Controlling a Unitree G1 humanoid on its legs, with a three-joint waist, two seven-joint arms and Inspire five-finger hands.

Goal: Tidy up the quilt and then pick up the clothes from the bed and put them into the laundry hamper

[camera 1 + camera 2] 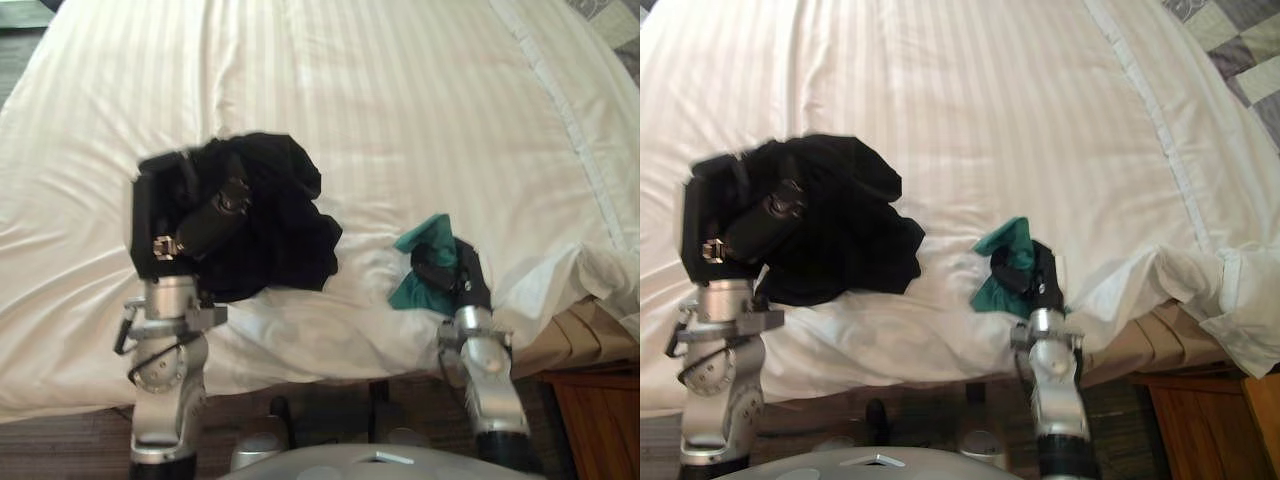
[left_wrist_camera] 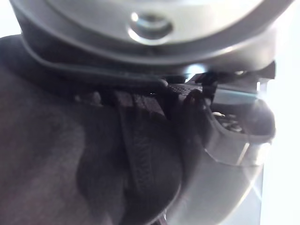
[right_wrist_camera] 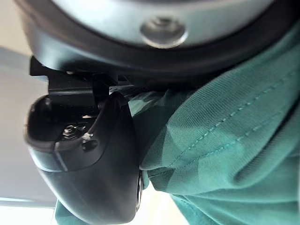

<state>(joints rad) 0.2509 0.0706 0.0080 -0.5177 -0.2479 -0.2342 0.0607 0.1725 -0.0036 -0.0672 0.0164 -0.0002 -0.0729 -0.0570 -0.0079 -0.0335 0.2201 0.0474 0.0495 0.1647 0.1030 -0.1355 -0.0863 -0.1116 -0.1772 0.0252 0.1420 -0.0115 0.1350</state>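
Left eye view: black garment (image 1: 290, 215) seemingly clutched in the left hand (image 1: 165, 220), near left on the bed (image 1: 400, 100). Teal garment (image 1: 422, 240) is pinched by the right hand (image 1: 465, 272), near right. Pick-up step judged under way. Next, both are to be lifted clear and carried to the hamper.

The left hand (image 1: 160, 225) and the black garment (image 1: 285, 220) it clutches blur along their left edges. The right hand (image 1: 1035, 275) closes over much of the green garment (image 1: 1005, 240). The quilt (image 1: 400, 120) runs off the far edge. Wooden furniture (image 1: 600, 420) at near right is cut off.
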